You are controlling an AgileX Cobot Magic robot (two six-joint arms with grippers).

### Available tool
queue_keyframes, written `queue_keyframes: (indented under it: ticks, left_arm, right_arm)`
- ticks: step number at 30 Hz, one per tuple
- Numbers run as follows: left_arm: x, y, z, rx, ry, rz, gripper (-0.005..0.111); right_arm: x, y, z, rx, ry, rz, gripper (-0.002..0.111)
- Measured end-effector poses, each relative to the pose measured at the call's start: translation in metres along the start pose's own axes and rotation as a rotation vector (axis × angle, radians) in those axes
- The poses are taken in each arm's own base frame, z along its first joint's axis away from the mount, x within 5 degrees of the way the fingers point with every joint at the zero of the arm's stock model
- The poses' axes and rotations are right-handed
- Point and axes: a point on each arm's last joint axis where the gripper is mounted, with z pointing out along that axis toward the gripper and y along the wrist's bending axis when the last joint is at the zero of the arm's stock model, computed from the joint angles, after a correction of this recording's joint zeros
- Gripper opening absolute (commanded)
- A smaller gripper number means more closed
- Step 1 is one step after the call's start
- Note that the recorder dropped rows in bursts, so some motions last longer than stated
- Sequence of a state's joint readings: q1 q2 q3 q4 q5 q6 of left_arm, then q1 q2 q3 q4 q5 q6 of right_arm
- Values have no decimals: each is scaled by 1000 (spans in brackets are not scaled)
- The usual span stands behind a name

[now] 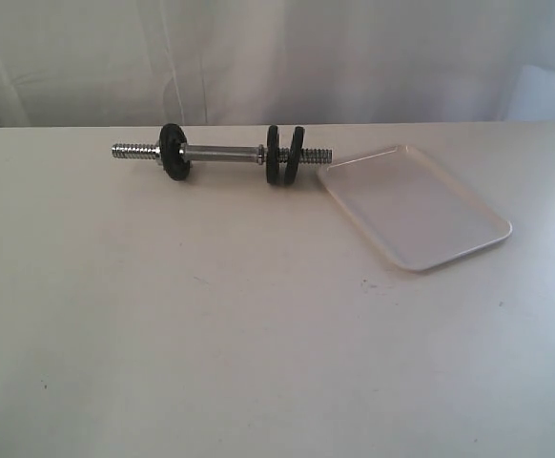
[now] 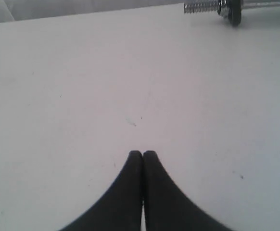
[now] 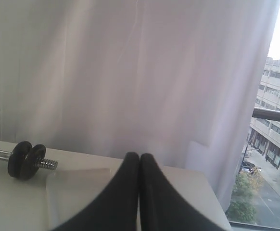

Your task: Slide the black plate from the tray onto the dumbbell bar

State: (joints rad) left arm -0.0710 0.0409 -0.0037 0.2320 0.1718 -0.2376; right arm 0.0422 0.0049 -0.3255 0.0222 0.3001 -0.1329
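Closed fingertips of the left gripper fill the near field of the left wrist view; the jaws are pressed together with nothing between them, above bare table. Right gripper shows the same condition: jaws fully together, holding nothing. Neither gripper appears in the exterior view.

In the exterior view the dumbbell bar lies flat on the table in the upper centre of the frame, running left to right. The black plate stands upright on the bar's right threaded section, with a short length of thread showing beyond it. A second plate stands just beside it on the inner side. A third plate sits on the left threaded section.

The tray lies flat at centre right, its near corner just beside the bar's right end. A white curtain hangs behind the table.
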Motion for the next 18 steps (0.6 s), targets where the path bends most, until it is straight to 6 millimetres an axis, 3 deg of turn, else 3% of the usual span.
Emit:
queue_keyframes:
  ticks: [13,18]
  left_arm:
    - [4,-2,0,19,48,-81,0]
    - [5,-2,0,24,53,-91,0]
  right_arm:
    - [80,9,17,-9,113,4,0]
    - [96,10,16,-21,207,5,0]
